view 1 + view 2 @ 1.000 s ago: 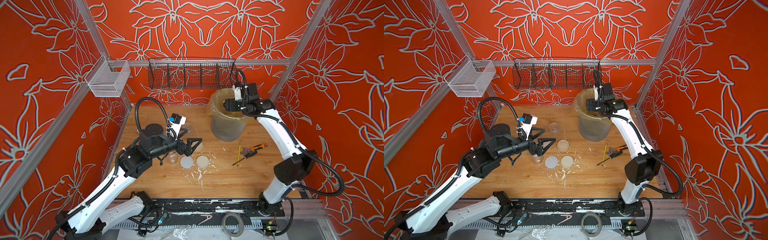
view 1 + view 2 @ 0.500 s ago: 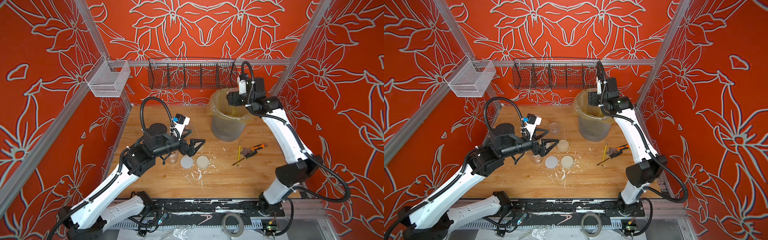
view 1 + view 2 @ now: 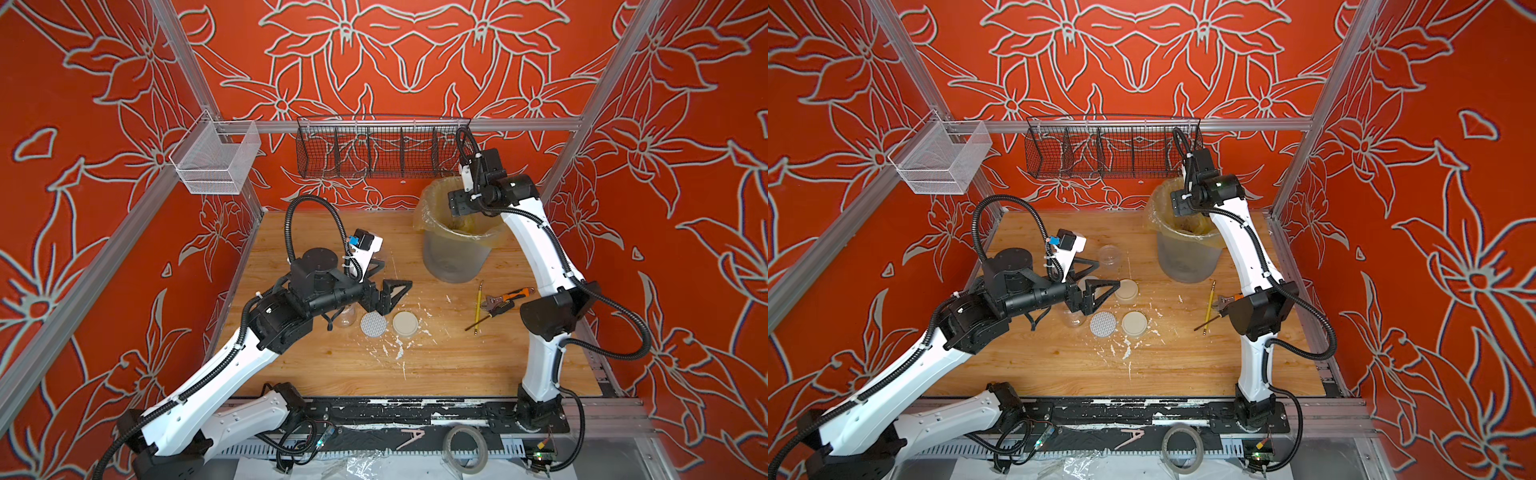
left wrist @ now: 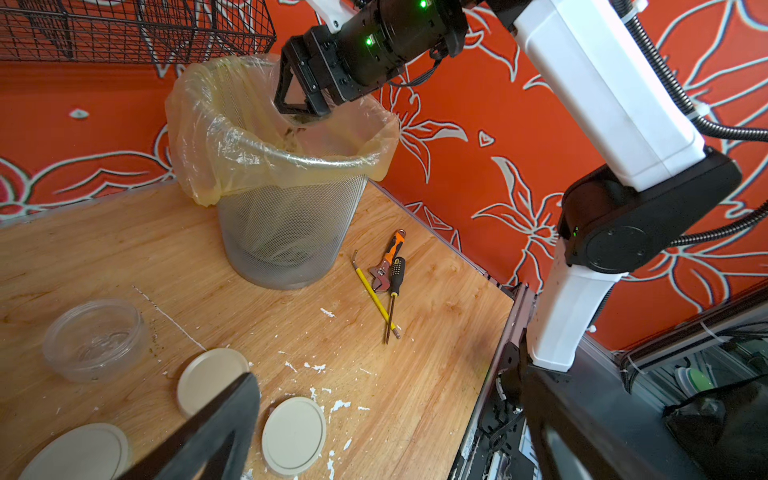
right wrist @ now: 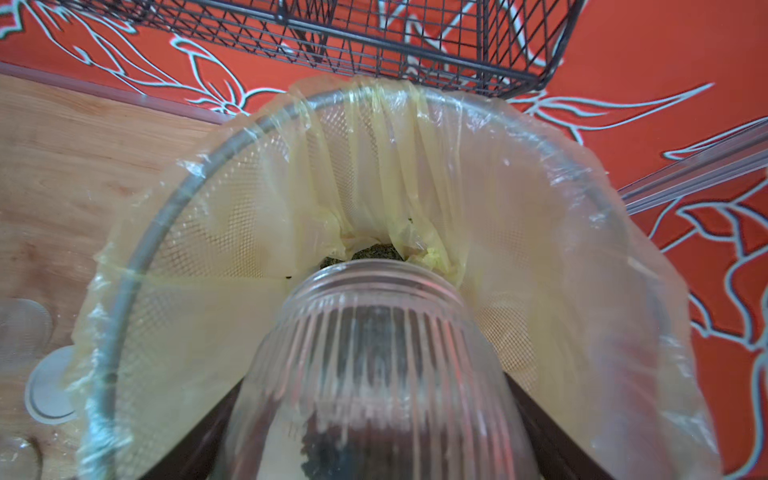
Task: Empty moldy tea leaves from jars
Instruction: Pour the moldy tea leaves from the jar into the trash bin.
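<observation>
wooden table (image 3: 457, 365): floor of a red floral-walled cell.
grey mesh bin (image 4: 286, 232), yellowish liner: far right on the table, upright.
right gripper (image 4: 301, 112): over the bin's mouth, clenched on a ribbed jar (image 5: 374, 374) tipped mouth-down into the liner.
left gripper (image 3: 1106, 275): centre-left, above the lids, jaws spread wide, grasping nothing.
squat jar (image 4: 95, 338): beyond the left gripper, upright, lidless, looks empty.
clear jar (image 3: 347, 318): beneath the left wrist, upright; contents cannot be told.
dotted white lid (image 3: 373, 324) and cream lid (image 3: 405, 322): side by side, centre; another cream lid (image 3: 1126, 290) just beyond.
wrench (image 4: 388, 266), screwdriver (image 4: 395, 286), yellow pencil (image 4: 374, 295): touching, right of centre.
tea leaves (image 5: 372, 252): heaped in the liner's bottom past the jar's mouth; dark crumbs inside the ribbed jar.
white flakes (image 3: 399, 351): scattered near the lids.
</observation>
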`<state>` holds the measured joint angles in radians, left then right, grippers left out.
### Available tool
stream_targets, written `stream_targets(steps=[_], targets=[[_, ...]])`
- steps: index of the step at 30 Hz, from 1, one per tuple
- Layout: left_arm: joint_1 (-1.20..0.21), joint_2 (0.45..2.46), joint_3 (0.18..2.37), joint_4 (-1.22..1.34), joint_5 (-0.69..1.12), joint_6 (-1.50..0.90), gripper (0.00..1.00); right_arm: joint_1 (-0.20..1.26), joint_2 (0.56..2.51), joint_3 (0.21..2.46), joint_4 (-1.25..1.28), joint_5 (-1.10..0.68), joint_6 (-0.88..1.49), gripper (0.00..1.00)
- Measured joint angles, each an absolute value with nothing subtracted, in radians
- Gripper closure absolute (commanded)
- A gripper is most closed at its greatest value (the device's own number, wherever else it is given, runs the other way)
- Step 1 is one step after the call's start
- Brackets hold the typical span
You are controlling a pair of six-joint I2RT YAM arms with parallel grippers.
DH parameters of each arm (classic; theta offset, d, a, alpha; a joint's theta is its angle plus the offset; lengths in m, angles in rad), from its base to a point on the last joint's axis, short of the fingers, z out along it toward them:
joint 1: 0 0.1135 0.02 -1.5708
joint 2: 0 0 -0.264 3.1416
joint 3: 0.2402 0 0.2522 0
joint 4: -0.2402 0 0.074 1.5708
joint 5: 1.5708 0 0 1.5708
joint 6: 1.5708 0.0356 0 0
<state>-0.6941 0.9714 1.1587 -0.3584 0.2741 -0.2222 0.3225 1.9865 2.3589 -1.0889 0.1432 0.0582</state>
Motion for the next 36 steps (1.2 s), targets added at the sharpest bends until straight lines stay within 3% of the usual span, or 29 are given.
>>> stream_targets(steps=[9,15,18,26,29,36], targets=[[-0.697,0.972,1.159,-0.359,0.270,-0.220,0.03,0.329,1.932,2.292,-1.067,0.117,0.060,0.81],[-0.702,0.972,1.159,-0.359,0.267,-0.215,0.03,0.329,1.691,1.999,-0.860,0.116,0.088,0.84],[-0.702,0.972,1.159,-0.359,0.267,-0.211,0.03,0.328,1.636,1.982,-0.830,0.122,0.091,0.82],[-0.707,0.972,1.159,-0.358,0.267,-0.209,0.03,0.327,2.148,2.703,-1.198,0.105,0.075,0.80],[-0.713,0.971,1.159,-0.358,0.266,-0.209,0.03,0.327,2.239,2.710,-1.298,0.105,0.068,0.80],[-0.715,0.953,1.146,-0.355,0.262,-0.208,0.03,0.329,2.218,2.583,-1.345,0.167,0.041,0.80]])
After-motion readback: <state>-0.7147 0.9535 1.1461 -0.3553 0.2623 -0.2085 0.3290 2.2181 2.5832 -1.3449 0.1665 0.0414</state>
